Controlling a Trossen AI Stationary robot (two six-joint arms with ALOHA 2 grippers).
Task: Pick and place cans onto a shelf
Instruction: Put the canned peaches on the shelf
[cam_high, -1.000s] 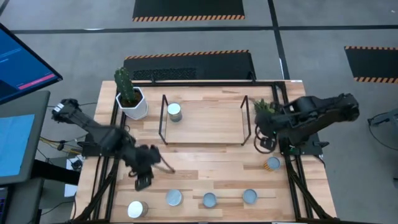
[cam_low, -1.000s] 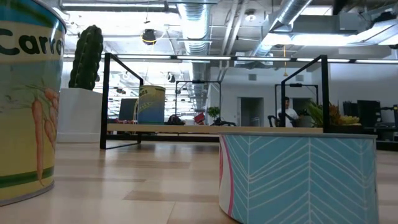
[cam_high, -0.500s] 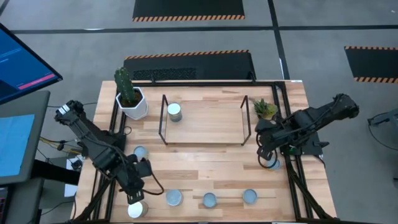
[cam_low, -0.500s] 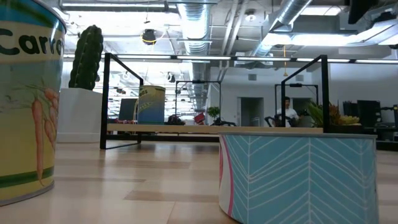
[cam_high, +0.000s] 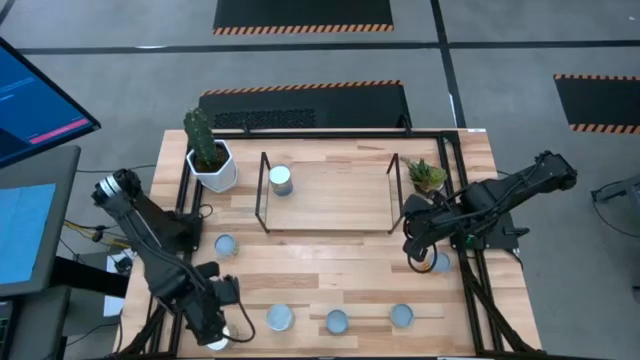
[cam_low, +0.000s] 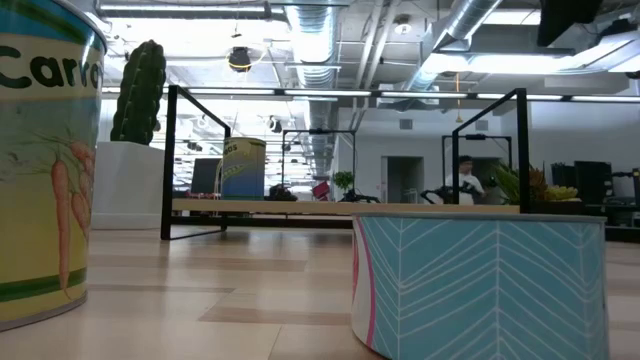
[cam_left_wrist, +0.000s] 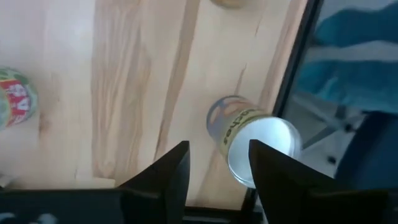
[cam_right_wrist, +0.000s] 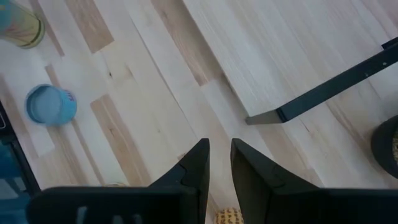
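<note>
One can (cam_high: 281, 180) stands on the shelf (cam_high: 262, 195) at its left end. Other cans stand on the table: one left of the shelf (cam_high: 225, 245) and three in a near row (cam_high: 279, 318), (cam_high: 336, 322), (cam_high: 401, 316). My left gripper (cam_high: 215, 322) hangs open over a silver-topped can (cam_left_wrist: 256, 144) at the near left corner; that can shows just past its fingertips. My right gripper (cam_high: 415, 252) stands beside a can (cam_high: 438, 263) at the right, its fingers (cam_right_wrist: 198, 165) a narrow gap apart with nothing between them.
A white pot with a cactus (cam_high: 212, 160) stands left of the shelf, and a small spiky plant (cam_high: 427, 175) stands to its right. The table's black frame (cam_high: 478, 300) runs close to both grippers. Bare wood lies between the shelf and the near row.
My left gripper has gone from the table's left middle toward the near left corner and now hangs over the can there; the can left of the shelf has come into view. My right gripper has gone toward the near edge, up to the can at the right.
</note>
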